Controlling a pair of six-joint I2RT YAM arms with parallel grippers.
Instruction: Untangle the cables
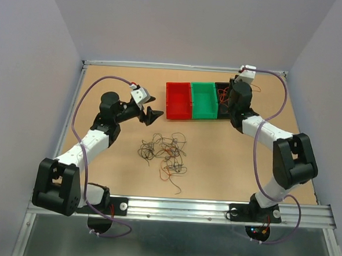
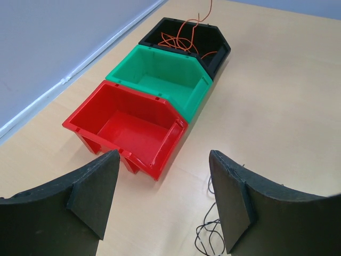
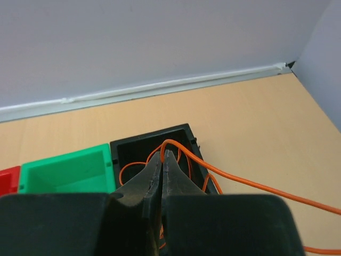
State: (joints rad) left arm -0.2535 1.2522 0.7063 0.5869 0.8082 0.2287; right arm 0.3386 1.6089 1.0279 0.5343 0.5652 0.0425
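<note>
**One orange strand at the black bin, most of the knot not yet sorted**

My right gripper is closed down to a slit. An orange cable arcs out of its tip, pinched there as far as I can judge. One end of the cable drops into the black bin below me and the other trails off toward the right edge of the table. My left gripper stands wide and holds nothing. It hangs above the table on the left side and faces the row of bins.

The bins sit in a row along the far edge, with the black one nearest the far right corner, the green bin in the middle and the red bin on the left. The rest of the cables lie in a loose tangle in the middle of the table, a little toward the near edge and well apart from both grippers.

I judge the task to be in its early part. A few orange loops are in the black bin, while the red and green bins are bare inside. The tangle holds dark and red-orange strands (I cannot make out any green ones at this size).

Only my right wrist view shows the pinch at the jaw tip. My left wrist view looks down into all three bins, and it catches a few black strands at its bottom edge. The top view alone takes in the whole tangle.
</note>
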